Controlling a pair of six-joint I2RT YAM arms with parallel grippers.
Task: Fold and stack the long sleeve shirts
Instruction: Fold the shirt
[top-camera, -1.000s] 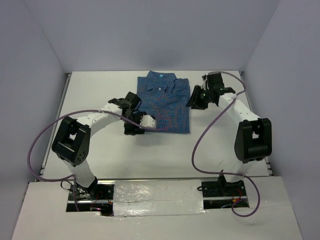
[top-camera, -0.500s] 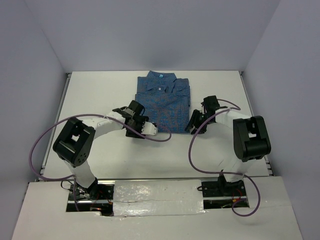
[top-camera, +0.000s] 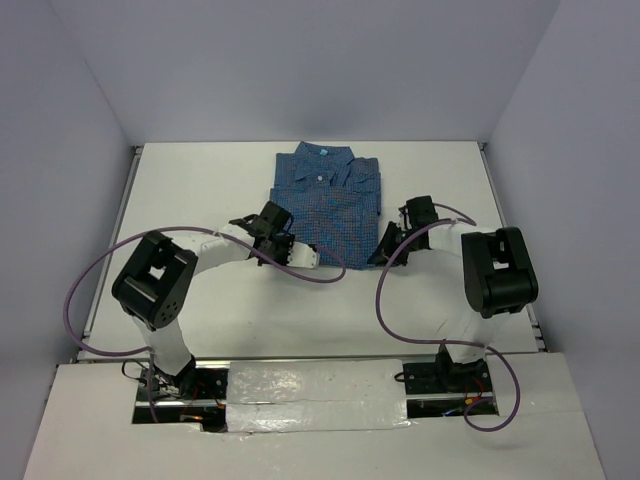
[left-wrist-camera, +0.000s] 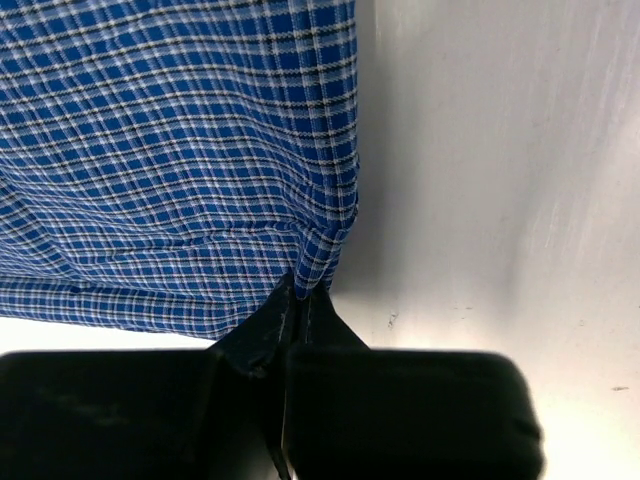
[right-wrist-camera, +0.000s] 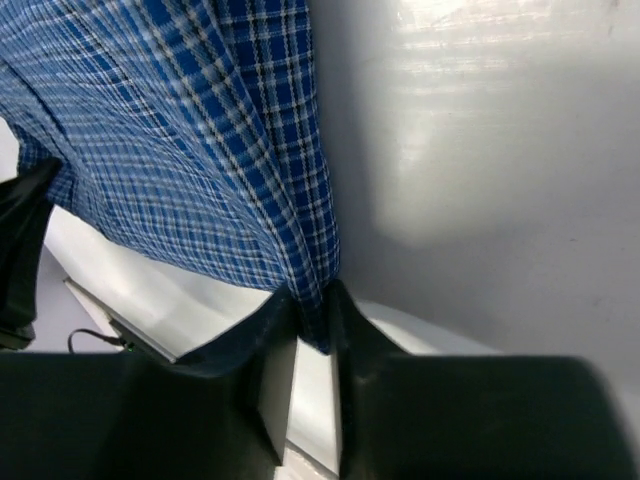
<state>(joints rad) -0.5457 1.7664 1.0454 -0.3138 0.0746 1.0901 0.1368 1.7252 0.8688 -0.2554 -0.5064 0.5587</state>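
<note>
Top external view gives me the blue checked shirt (top-camera: 328, 195) on the far middle of the white table (top-camera: 200, 180), with its collar toward the back wall and its near edge held between my two arms. The left gripper (top-camera: 308, 257) is at the near left corner of the shirt and the right gripper (top-camera: 384, 250) at the near right corner.

On the left wrist camera the fingers (left-wrist-camera: 262, 335) are pressed together on a small pinch of the cloth's corner. On the right wrist camera the right fingers (right-wrist-camera: 355, 335) clamp a folded edge of the fabric in the same way.

From above, a purple cable (top-camera: 325, 272) crosses the near hem and the fingertips are too small to read. The sleeves are not visible to me. A dark part (right-wrist-camera: 15, 250) at the left border of the right wrist picture is cut off, and I cannot tell what it is.
</note>
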